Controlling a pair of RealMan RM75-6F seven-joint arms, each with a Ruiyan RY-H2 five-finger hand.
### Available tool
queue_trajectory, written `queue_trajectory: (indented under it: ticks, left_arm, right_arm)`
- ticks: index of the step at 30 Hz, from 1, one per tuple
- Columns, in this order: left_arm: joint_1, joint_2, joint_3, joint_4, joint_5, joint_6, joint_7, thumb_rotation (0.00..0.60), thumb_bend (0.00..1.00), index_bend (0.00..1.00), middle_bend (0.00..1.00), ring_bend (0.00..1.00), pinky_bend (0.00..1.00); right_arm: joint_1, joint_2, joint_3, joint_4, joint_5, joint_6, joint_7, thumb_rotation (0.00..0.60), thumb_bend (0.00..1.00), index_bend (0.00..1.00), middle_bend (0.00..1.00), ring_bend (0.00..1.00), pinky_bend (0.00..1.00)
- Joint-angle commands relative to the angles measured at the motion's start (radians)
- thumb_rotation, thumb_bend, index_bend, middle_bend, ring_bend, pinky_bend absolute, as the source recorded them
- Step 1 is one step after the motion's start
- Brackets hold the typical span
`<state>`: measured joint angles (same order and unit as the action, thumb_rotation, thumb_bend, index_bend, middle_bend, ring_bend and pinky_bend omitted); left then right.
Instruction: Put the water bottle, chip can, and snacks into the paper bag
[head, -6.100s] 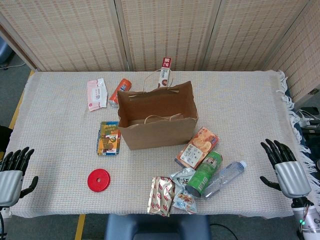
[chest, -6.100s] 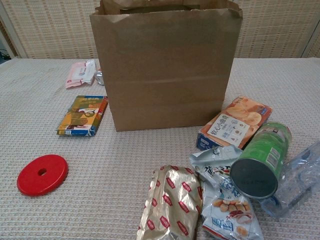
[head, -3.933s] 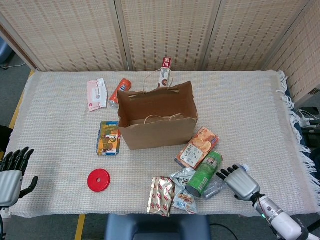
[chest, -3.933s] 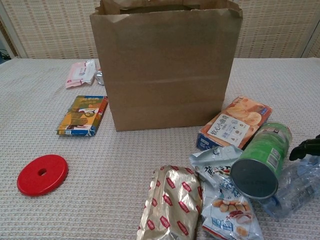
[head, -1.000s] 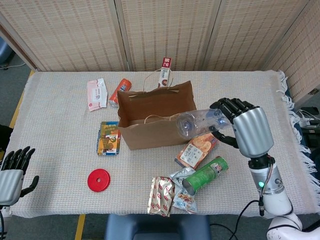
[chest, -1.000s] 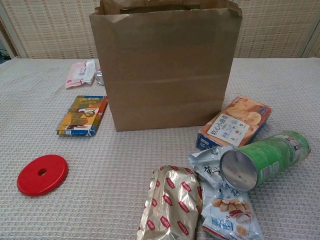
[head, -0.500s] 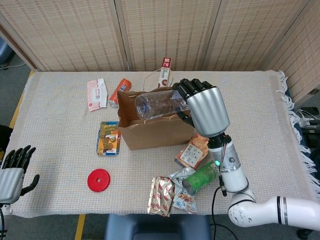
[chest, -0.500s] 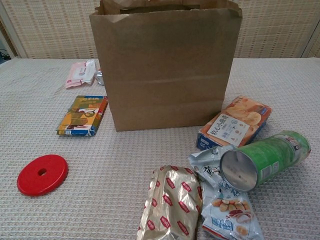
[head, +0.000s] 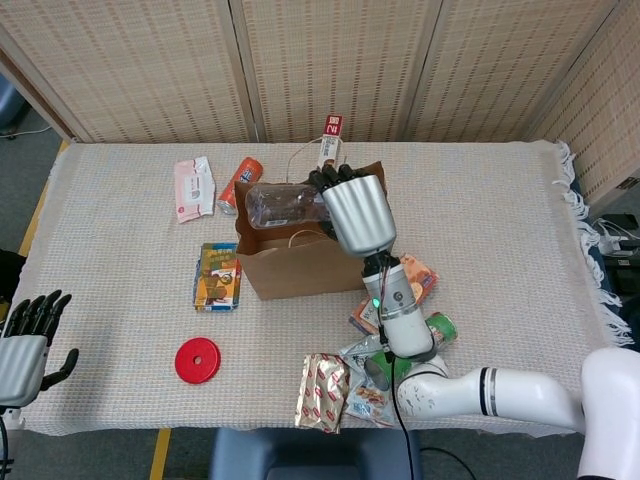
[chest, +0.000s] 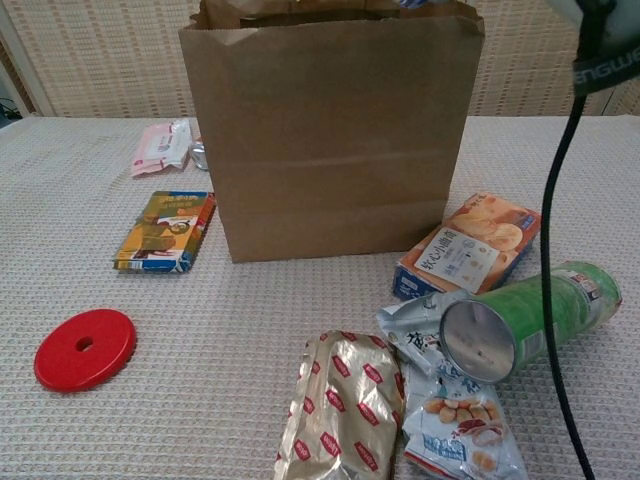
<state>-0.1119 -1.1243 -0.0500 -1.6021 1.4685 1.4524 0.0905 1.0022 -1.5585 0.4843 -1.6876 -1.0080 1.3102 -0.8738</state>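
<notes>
Water bottle held sideways over paper bag mouth, long axis level, pointing left of right hand; fingers wrapped round its end. Left hand far left of bag, fingers spread, idle.

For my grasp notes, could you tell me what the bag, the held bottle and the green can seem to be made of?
Bag: matte brown paper, creased.
Water bottle, in the right hand: clear, see-through plastic.
Chip can: probably cardboard with a glossy green label; its silvery end looks metallic.

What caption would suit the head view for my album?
Right hand holds a water bottle sideways over the open paper bag.
</notes>
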Motion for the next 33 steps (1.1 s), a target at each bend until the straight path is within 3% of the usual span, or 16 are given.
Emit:
queue_trajectory:
  ticks: [1, 3, 5, 8, 14, 20, 27, 33]
  left_arm:
    - [0.000, 0.000, 0.000, 0.000, 0.000, 0.000, 0.001, 0.600, 0.39, 0.04, 0.00, 0.00, 0.00]
    - [0.000, -0.001, 0.000, 0.000, -0.001, 0.000, 0.001, 0.600, 0.39, 0.04, 0.00, 0.00, 0.00]
    - [0.000, -0.001, 0.000, 0.001, -0.001, 0.000, 0.001, 0.600, 0.39, 0.04, 0.00, 0.00, 0.00]
    - [0.000, -0.001, 0.000, 0.001, -0.001, 0.002, 0.001, 0.600, 0.39, 0.04, 0.00, 0.00, 0.00]
    - [0.000, -0.001, 0.001, 0.000, -0.001, 0.002, 0.004, 0.600, 0.39, 0.04, 0.00, 0.00, 0.00]
    - [0.001, -0.002, 0.000, -0.002, -0.003, 0.004, 0.010, 0.600, 0.39, 0.04, 0.00, 0.00, 0.00]
    - [0.003, -0.006, 0.000, -0.003, -0.007, 0.009, 0.023, 0.600, 0.39, 0.04, 0.00, 0.00, 0.00]
    - [0.004, -0.010, -0.001, -0.007, -0.010, 0.012, 0.036, 0.600, 0.39, 0.04, 0.00, 0.00, 0.00]
  right_arm:
    - [0.028, -0.035, -0.023, 0.024, 0.056, -0.017, -0.049, 0.600, 0.33, 0.53, 0.55, 0.49, 0.52]
    - [0.037, -0.044, -0.023, 0.015, 0.102, -0.019, -0.085, 0.600, 0.32, 0.31, 0.41, 0.32, 0.36]
    - [0.047, -0.051, -0.017, 0.005, 0.136, -0.005, -0.116, 0.600, 0.27, 0.13, 0.29, 0.19, 0.27]
    - [0.051, -0.051, -0.009, -0.008, 0.135, 0.023, -0.114, 0.600, 0.20, 0.01, 0.20, 0.11, 0.23]
    - [0.026, 0.000, 0.001, -0.070, 0.132, 0.061, -0.096, 0.600, 0.13, 0.00, 0.16, 0.08, 0.22]
    - [-0.046, 0.099, -0.031, -0.176, 0.076, 0.089, -0.034, 0.600, 0.13, 0.00, 0.16, 0.08, 0.22]
    - [-0.207, 0.286, -0.092, -0.292, -0.014, 0.108, 0.148, 0.600, 0.13, 0.00, 0.16, 0.08, 0.22]
    - [-0.393, 0.488, -0.206, -0.388, -0.127, 0.069, 0.412, 0.600, 0.13, 0.00, 0.16, 0.08, 0.21]
